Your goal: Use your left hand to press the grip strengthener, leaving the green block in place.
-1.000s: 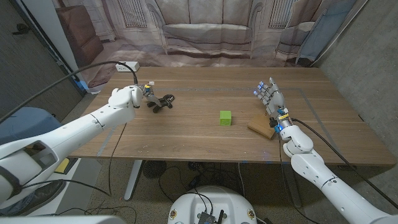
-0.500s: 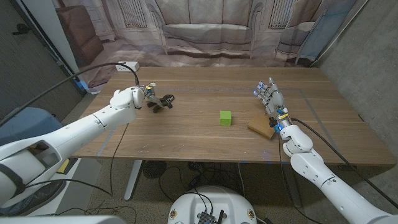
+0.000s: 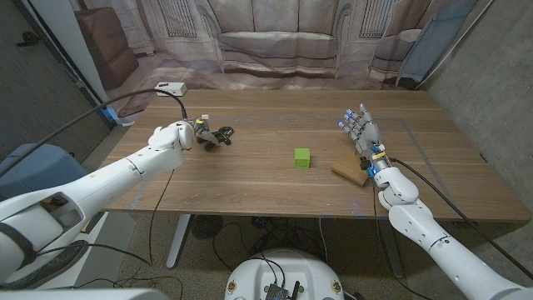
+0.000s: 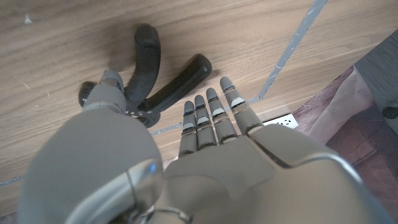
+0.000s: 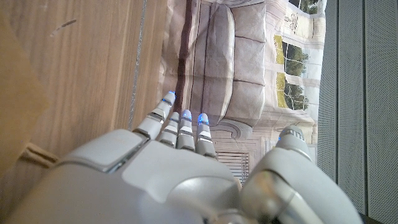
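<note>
The black grip strengthener [image 3: 219, 136] lies on the wooden table's far left part, its two handles [image 4: 163, 70] spread in a V. My left hand [image 3: 190, 133] is right beside it, fingers [image 4: 211, 118] stretched straight along one handle and the thumb [image 4: 107, 84] at the spring end; nothing is squeezed. The green block [image 3: 301, 157] sits near the table's middle, well apart from both hands. My right hand [image 3: 360, 129] is held level above the table at the right, fingers straight and holding nothing.
A flat tan wooden piece [image 3: 350, 172] lies by my right wrist. A white power strip [image 3: 172, 87] sits at the far left corner. Pale tape lines [image 4: 292, 53] mark the tabletop. The table's left edge is close behind my left hand.
My left hand has slid a little to the right, closing up on the grip strengthener. The strengthener, the green block and my right hand have stayed put.
</note>
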